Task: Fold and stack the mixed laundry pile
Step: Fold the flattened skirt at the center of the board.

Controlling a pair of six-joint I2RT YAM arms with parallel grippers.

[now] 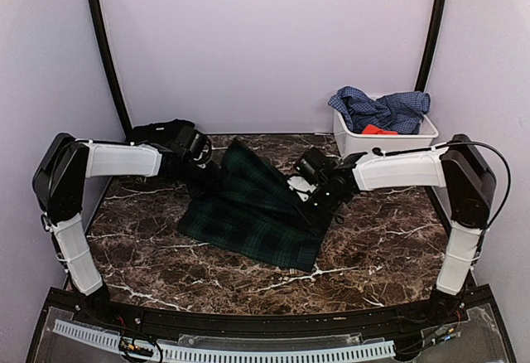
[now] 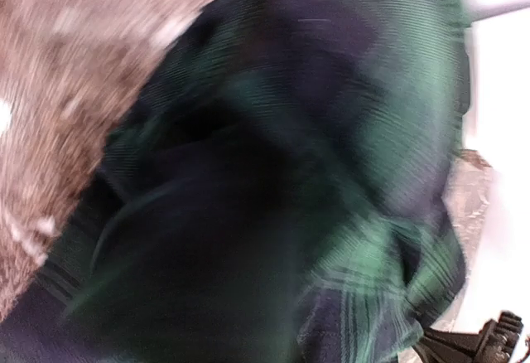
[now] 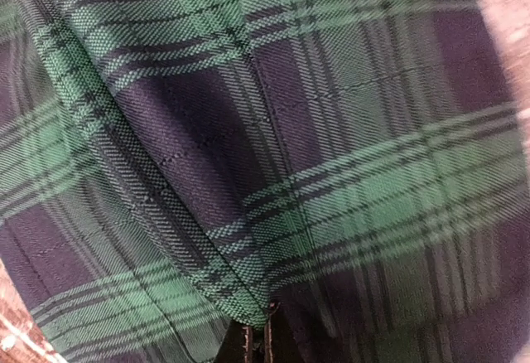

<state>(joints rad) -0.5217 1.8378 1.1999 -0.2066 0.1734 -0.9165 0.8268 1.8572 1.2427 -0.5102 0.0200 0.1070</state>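
On bench point(image 1: 381, 247): plaid garment point(image 1: 248, 218), spread. Right tool point(image 1: 315, 201) at its right edge, pinching fold, plain in wrist view. Left tool point(image 1: 201, 179) at far-left edge, pressed together, probably on cloth; its view blurred.

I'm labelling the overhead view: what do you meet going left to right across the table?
left gripper → plaid garment → right gripper → white bin

The plaid point(image 1: 257, 205) is dark green and navy with thin black lines. The bench point(image 1: 381, 255) is dark brown marble with white veins. The bin point(image 1: 364, 143) is white, the shirt point(image 1: 381, 108) blue checked, the small piece point(image 1: 378, 130) red-orange.
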